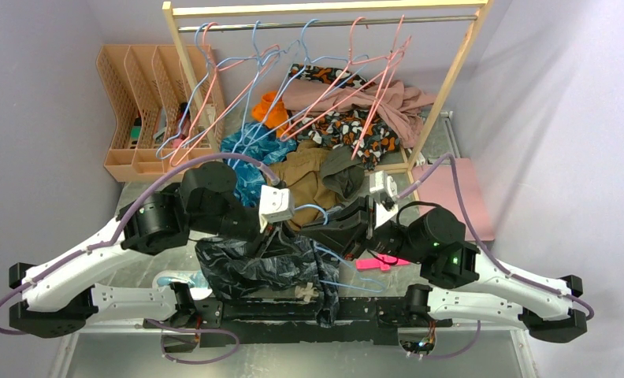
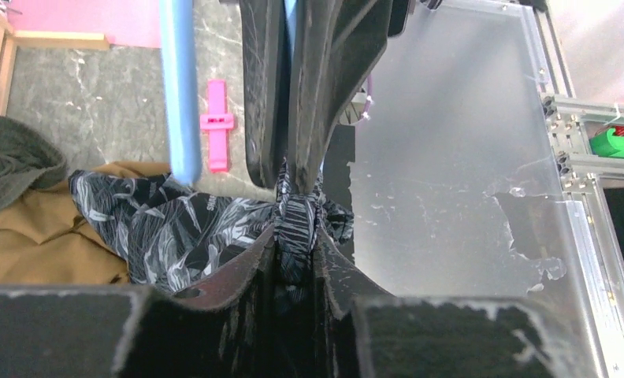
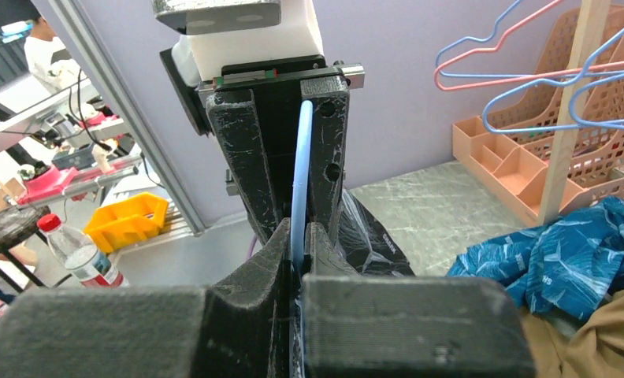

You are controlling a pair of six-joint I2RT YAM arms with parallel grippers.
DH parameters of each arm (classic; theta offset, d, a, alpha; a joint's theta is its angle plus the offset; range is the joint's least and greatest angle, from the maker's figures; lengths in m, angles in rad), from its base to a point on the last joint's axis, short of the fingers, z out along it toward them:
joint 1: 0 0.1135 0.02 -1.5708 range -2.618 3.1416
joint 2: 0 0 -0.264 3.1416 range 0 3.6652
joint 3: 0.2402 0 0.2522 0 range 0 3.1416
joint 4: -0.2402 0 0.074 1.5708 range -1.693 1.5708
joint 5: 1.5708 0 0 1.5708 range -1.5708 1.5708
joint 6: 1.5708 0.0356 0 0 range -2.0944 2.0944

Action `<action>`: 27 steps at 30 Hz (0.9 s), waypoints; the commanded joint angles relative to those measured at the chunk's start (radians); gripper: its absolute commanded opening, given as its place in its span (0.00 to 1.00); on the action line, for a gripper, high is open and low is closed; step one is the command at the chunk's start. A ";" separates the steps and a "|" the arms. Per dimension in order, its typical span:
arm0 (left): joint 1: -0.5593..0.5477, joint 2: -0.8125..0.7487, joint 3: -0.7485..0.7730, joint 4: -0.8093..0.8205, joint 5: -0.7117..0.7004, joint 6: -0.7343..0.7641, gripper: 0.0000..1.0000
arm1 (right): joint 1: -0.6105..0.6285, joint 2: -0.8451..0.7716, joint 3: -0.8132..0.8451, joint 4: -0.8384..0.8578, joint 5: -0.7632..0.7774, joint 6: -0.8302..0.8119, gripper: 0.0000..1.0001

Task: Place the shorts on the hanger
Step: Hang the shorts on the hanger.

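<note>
Left jaws pinch narrowly on a bunched fold of the shorts (image 2: 291, 224); right jaws are clamped tight on the hanger (image 3: 300, 173).
The two pairs of jaws meet tip to tip. The rest of the shorts hangs down from the left jaws. Beyond them lies a pink clip (image 2: 217, 126), and a brown garment (image 2: 33, 244) lies farther to the side.

text: none I can read anywhere | bottle (image 3: 80, 256) label: too small and blurred for me to read | numbers, signs: none legible
</note>
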 commanded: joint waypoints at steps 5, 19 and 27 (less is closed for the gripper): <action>0.005 0.029 0.057 0.137 0.071 -0.037 0.25 | 0.004 -0.001 -0.019 0.090 -0.004 0.016 0.00; 0.005 0.015 -0.039 0.149 0.047 -0.057 0.45 | 0.003 -0.020 -0.050 0.131 -0.009 0.028 0.00; 0.005 -0.013 -0.053 0.133 0.004 -0.061 0.79 | 0.004 -0.020 -0.064 0.159 -0.019 0.033 0.00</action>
